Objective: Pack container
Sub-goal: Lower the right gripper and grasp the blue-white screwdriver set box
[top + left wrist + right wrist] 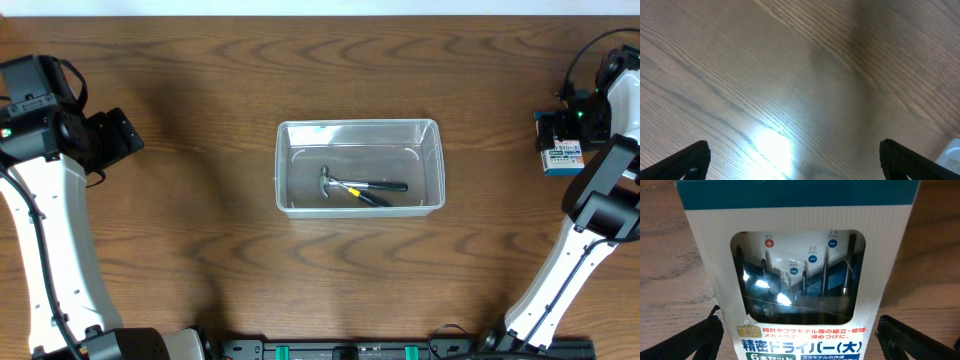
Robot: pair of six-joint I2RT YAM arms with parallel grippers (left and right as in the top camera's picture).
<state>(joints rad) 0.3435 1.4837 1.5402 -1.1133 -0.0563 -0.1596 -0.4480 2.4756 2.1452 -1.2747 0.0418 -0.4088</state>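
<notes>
Nearest us, toward 6 o'clock of the clear container [358,166], a hammer [330,184] lies flat on its floor, head toward 9 o'clock. A second dark-handled implement [375,197] with yellow marking crosses it, and we cannot tell its kind. The rest of the container's floor is bare, so we judge the packing partly done.

The container sits at the centre of the counter [200,200], open side up, between the two arms. We take this placing to let either arm reach it.

At 9 o'clock the left tool [795,157] hangs over bare wood with its jaws spread wide, holding nothing.

At 3 o'clock, well apart from the container, the right tool [800,335] is also spread wide. Its jaws flank a blue-and-white box [797,275] of small screwdrivers, seen through the box's window. They stand clear of its sides, which we read as alignment for a grasp not yet made.
</notes>
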